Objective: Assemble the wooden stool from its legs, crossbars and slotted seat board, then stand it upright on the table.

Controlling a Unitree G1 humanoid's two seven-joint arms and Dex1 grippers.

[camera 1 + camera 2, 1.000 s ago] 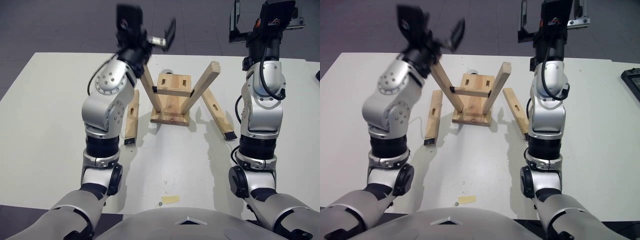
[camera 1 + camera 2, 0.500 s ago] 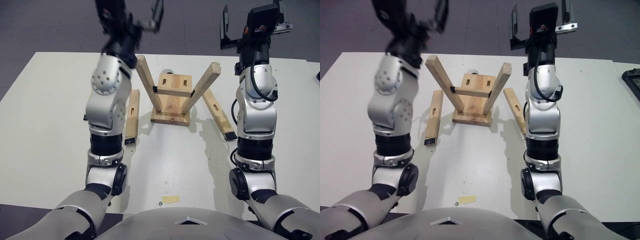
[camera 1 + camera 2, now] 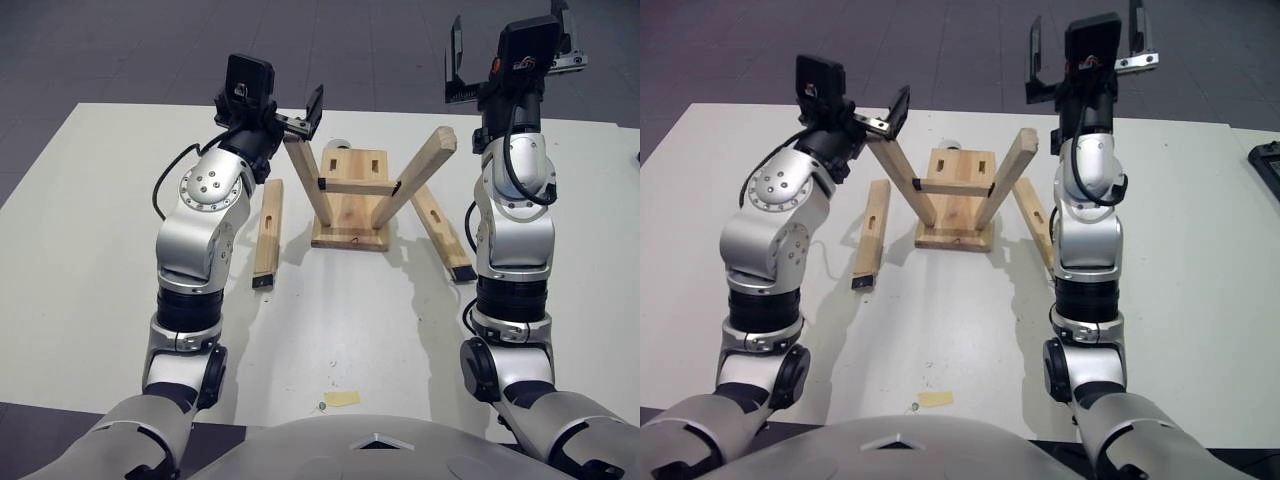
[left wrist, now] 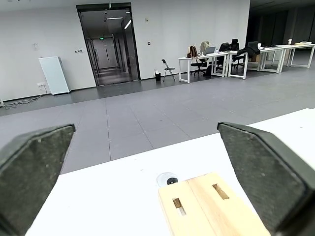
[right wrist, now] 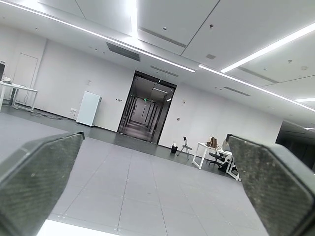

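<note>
The slotted seat board [image 3: 350, 205] lies flat on the white table [image 3: 100, 230]. Two legs stand in it, spread in a V: the left leg [image 3: 308, 180] and the right leg [image 3: 415, 175], joined by a crossbar [image 3: 358, 187]. One loose leg [image 3: 266, 232] lies left of the board, another [image 3: 440, 232] to its right. My left gripper [image 3: 283, 103] is open, hovering just left of the left leg's top; its wrist view looks past the wide-apart fingers [image 4: 34, 172] onto the seat board [image 4: 206, 206]. My right gripper [image 3: 510, 22] is open, raised high above the table's far right, empty.
A small round fitting [image 3: 335, 143] sits in the table just beyond the board. A yellow scrap [image 3: 340, 398] lies near the front edge. A dark object [image 3: 1265, 160] sits at the table's right edge. Open table surface lies left and in front of the stool.
My left arm swung up half a second ago and has come back down beside the left leg's top. The right gripper stays raised, nearly still. The board and its two standing legs have shifted slightly right.
</note>
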